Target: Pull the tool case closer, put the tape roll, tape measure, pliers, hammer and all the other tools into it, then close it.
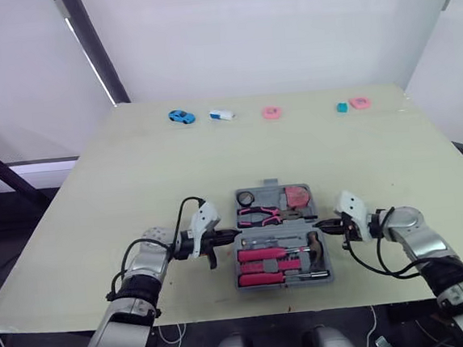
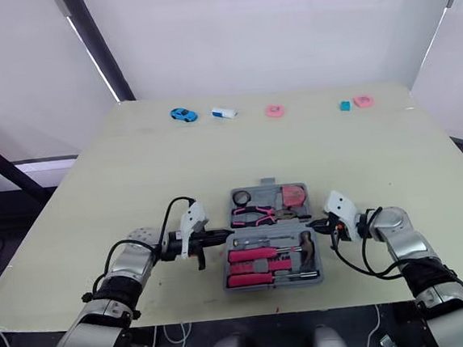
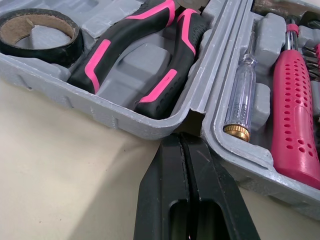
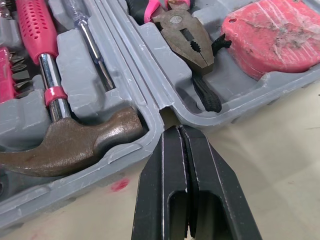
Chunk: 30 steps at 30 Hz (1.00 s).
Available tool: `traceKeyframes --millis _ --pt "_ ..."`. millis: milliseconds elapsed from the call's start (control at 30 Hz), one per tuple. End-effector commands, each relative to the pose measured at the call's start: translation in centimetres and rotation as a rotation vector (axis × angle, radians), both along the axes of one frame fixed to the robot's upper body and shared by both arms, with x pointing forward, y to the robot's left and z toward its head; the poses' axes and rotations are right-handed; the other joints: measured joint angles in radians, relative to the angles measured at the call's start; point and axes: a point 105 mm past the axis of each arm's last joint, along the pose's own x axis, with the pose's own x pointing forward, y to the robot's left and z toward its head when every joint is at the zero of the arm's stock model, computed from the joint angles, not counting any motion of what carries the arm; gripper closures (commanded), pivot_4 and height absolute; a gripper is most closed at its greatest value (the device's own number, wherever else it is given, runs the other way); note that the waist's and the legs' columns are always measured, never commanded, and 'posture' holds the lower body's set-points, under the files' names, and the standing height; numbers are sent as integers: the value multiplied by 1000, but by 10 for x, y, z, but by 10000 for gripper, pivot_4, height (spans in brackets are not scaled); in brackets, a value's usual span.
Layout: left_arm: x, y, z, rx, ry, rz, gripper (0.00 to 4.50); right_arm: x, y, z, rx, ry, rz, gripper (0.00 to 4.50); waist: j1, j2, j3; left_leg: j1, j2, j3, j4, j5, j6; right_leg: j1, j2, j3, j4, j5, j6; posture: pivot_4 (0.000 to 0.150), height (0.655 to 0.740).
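Though open, tool case [image 3: 115,117] with tape roll [image 3: 55,52], pliers [image 3: 172,75], hammer [image 4: 75,145]; left tool [image 3: 182,137], right tool [image 4: 179,129] closed, empty.

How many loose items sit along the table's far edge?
5, in a row: blue toy car farthest left, white-and-blue piece beside it, pink ring near the middle, then a teal block and a second pink ring toward the right. None looks hidden.
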Motion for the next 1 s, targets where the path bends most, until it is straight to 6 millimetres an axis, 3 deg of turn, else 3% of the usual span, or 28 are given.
traceKeyframes --millis 33,333,700,1000 --pt "-14 -19 -8 -1 27 -89 45000 -9 15 4 40 1 75 44740 0 0 0 0 0 0 0 0 0 0 0 0 0 0 0 1500 7400" --pt "-40 -29 -14 -7 79 -155 45000 -26 10 -4 37 67 90 44740 2 0 0 0 0 0 -1 0 0 0 0 0 -1 0 0 1500 7400" --pt "-53 -19 -16 18 111 -157 45000 -46 11 -10 53 152 123 44740 1 0 -1 1 0 0 -1 0 0 0 0 0 -1 0 0 1500 7400" --pt "-55 -16 -15 20 104 -136 45000 -47 13 -11 51 150 112 44740 0 0 -1 1 0 0 -1 0 1 0 0 0 0 0 0 1500 7400"
